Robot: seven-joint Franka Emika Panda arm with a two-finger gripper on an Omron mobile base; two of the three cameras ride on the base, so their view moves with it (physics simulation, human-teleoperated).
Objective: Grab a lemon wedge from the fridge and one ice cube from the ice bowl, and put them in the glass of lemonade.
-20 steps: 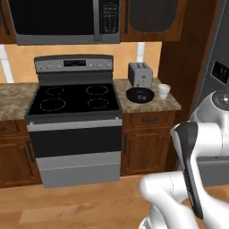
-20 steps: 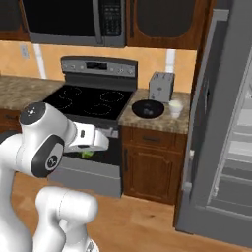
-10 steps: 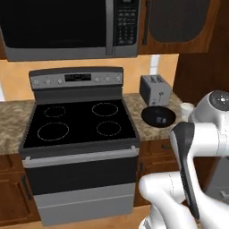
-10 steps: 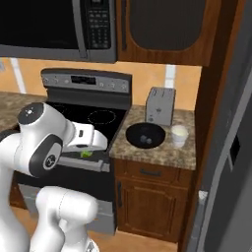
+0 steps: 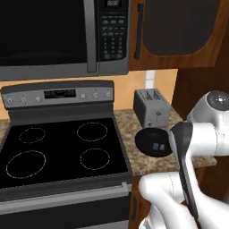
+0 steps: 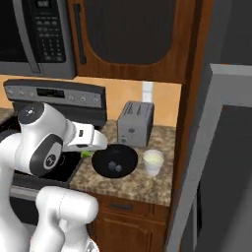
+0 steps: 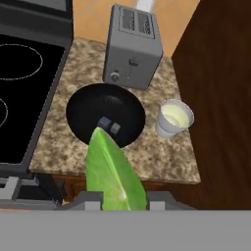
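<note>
End effector (image 7: 117,205): pinches the lemon wedge between its two fingertips; in the right base view it sits at the end of the white arm, above the left edge of the granite surface.
Lemon wedge (image 7: 113,174): bright yellow-green, held in the end effector, pointed tip upward in the hand view, over the near rim of the ice bowl; a sliver of green also shows under the hand in the right base view (image 6: 87,153).
Ice bowl (image 7: 81,108): shallow, round, black; stands mid-surface, just in front of the toaster, near the surface's left edge by the stove.
Ice cubes (image 7: 109,124): two small grey cubes, touching or nearly so, inside the bowl toward its near side.
Glass of lemonade (image 7: 173,117): small whitish cup with pale yellow liquid; upright, just beside the bowl, toward the right edge of the surface.
Toaster (image 7: 133,46): silver, two-slot, at the back edge of the surface.
Surface (image 7: 162,157): speckled brown granite between the stove and a dark wood panel.
Stove (image 5: 62,150): black glass cooktop with four rings, left of the surface.
Microwave (image 5: 62,38): mounted above the stove.
</note>
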